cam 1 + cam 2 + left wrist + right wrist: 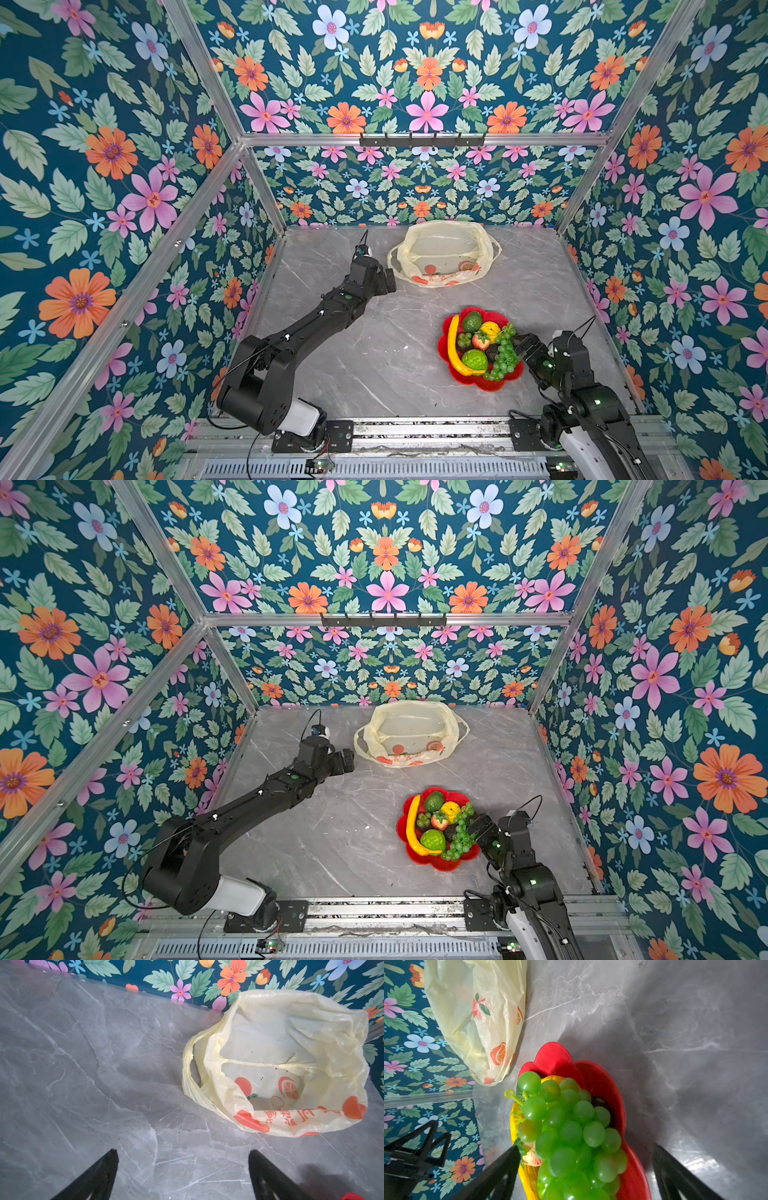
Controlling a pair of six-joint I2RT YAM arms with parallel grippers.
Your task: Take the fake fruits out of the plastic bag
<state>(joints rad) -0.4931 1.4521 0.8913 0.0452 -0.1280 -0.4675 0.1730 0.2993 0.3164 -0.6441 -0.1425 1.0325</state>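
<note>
Right tool (586,1148): jaws spread wide, straddling the big green grape bunch (566,1132) at the right edge of the red plate (486,385); nothing pinched. Fake fruits (478,345) I can count all lie on that plate: 1 banana, 1 avocado, 1 citrus, 1 strawberry, 1 bumpy lime-green fruit, 2 grape bunches.

Plastic bag (442,253) sits well beyond the plate, against the back wall, mouth gaping. The left wrist view shows only prints and dark specks inside, no fruit.

Left tool (183,1151): jaws spread, empty, over bare tabletop (374,353) beyond the plate and to its left, just short of the bag's handle loop.

My reading: this is the release of the last fruit, and unloading looks complete. Next I lift the right tool straight up off the plate so no finger snags the grapes, then back both arms away. 1 more look into the bag's folds wouldn't hurt.
</note>
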